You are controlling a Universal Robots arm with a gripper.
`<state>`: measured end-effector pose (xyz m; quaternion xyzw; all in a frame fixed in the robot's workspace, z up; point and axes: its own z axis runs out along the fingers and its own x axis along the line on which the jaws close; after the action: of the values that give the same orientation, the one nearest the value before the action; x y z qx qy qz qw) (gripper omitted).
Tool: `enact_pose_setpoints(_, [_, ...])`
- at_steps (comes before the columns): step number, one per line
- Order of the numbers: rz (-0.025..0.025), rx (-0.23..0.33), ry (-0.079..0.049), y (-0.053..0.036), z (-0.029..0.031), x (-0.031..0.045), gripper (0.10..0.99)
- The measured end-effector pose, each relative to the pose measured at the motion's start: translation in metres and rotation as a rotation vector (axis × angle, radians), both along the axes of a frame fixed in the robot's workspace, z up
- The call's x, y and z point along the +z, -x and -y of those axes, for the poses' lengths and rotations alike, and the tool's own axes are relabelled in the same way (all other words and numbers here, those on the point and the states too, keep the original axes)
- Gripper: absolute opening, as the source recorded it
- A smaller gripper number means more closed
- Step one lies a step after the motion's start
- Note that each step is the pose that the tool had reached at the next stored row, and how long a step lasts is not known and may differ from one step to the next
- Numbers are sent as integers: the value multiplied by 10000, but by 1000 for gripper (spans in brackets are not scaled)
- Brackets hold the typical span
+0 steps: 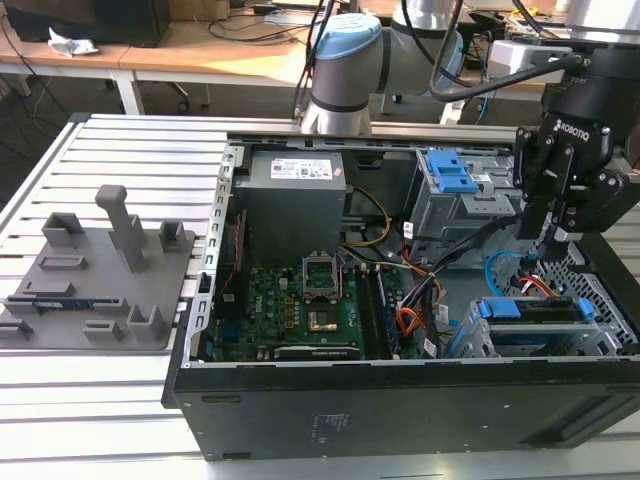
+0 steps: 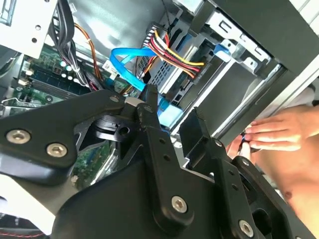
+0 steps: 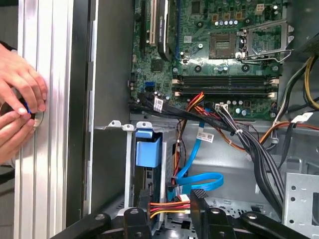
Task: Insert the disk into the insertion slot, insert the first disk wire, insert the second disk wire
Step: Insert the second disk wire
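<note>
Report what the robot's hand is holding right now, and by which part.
Nothing, as far as shows: the hand hangs over the disk with its fingers apart, and no wire is pinched between them.

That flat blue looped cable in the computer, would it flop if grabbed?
Probably floppy yet springy: the blue cable is a thin flat ribbon holding a loose loop. Likely light, being so thin, so a push should bend it aside.

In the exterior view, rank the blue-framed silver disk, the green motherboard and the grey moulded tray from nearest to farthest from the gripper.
1. blue-framed silver disk, right beneath the gripper.
2. green motherboard, mid-case.
3. grey moulded tray, outside the case, exterior view's left.
</note>
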<state>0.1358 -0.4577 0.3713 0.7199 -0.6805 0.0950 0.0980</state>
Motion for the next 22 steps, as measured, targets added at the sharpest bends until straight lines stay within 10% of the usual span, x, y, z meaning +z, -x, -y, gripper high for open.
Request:
enact_pose_setpoints(9, [43, 120, 35, 68, 37, -87, 451])
enact_pose_setpoints(17, [323, 474, 126, 69, 37, -133, 298])
enact_pose_setpoints(22, [336, 479, 404, 89, -46, -164, 298])
